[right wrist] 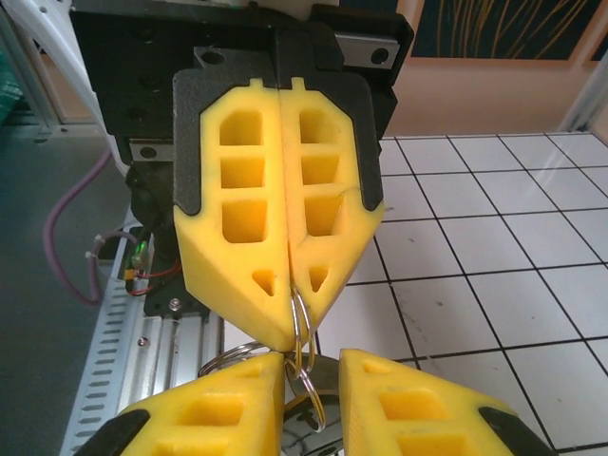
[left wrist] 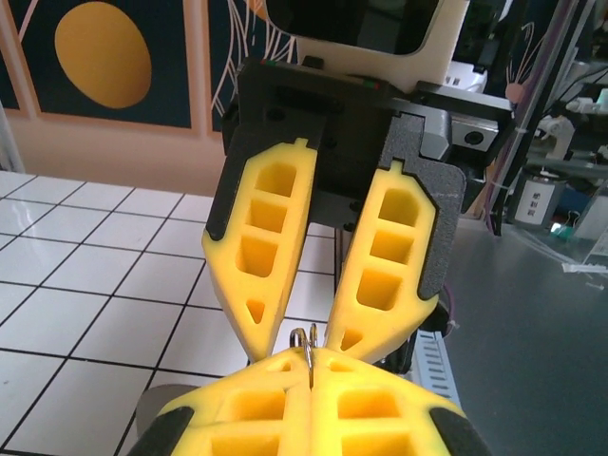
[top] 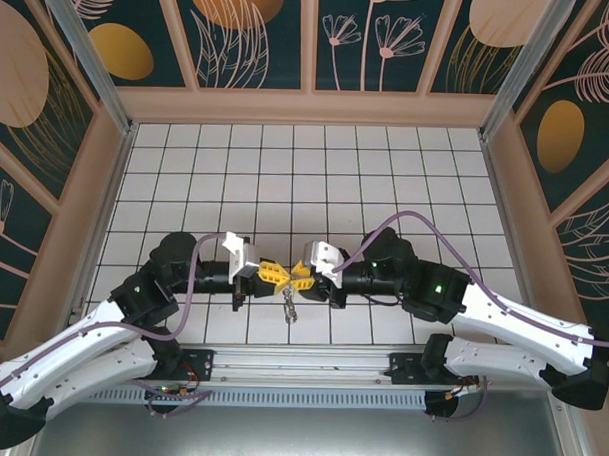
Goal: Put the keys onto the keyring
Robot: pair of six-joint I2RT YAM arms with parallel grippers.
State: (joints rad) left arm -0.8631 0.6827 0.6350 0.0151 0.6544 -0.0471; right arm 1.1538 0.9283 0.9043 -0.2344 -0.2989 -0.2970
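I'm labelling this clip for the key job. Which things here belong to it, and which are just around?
For the job: metal ring, pinched by the left gripper; right gripper, open around it; dangling metal pieces, likely the keys.
Just around: purple cable; tiled table; patterned walls.

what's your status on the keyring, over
Left tool shut on thin silver wire keyring. Right tool open, straddling it. Small pale metal piece, likely the key, dangling under both tools.
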